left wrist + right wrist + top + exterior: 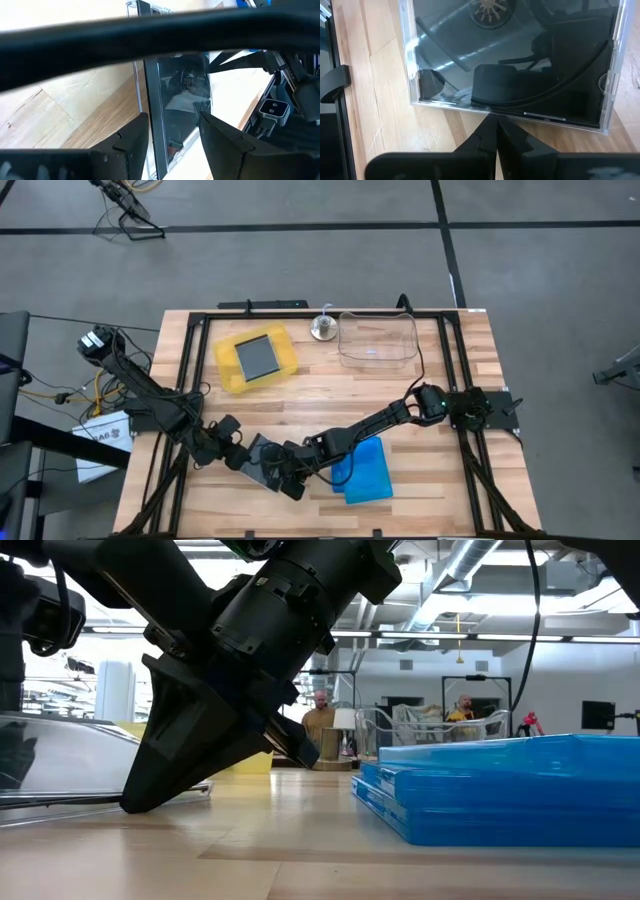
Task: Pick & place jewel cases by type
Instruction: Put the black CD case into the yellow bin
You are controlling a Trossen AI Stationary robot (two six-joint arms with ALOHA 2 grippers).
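A clear-grey jewel case (262,463) with a dark insert sits near the table's front left, between my two grippers. My left gripper (240,455) is part open around its left edge, and my right gripper (296,483), shut, meets the opposite edge. In the low view the case (70,765) is tilted, its left side raised. A stack of blue jewel cases (367,470) lies flat on the table just right of my right gripper. Another grey case (258,356) lies in the yellow tray (225,365). My left gripper has the case's edge (172,117) between its two fingers (132,142), one on each face, coming slanting down from the table's left. That side of the case is raised off the wood. My right gripper touches the middle of the case's opposite edge (490,111) with its shut fingertips (492,125), slanting down from the right. That edge rests on the table.
A clear plastic tub (378,340) stands at the far middle, with a small round silvery thing (322,328) to its left. The blue stack (510,785) lies close to my right arm. Black frame rails run along the table's sides. People (320,715) stand in the room beyond.
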